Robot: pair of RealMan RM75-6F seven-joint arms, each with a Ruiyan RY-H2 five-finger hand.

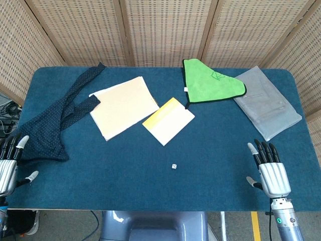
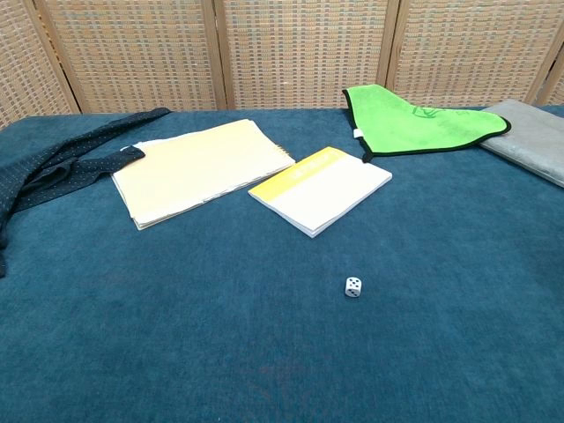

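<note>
My left hand hovers at the table's front left corner with its fingers spread and nothing in it, close to the near end of a dark dotted scarf. My right hand is at the front right, fingers apart and holding nothing, nearest a folded grey cloth. A small white die lies on the blue tabletop between the hands. The chest view shows neither hand.
A cream notebook lies left of centre, a yellow-and-white booklet beside it. A green cloth lies at the back right. The blue table is backed by wicker screens.
</note>
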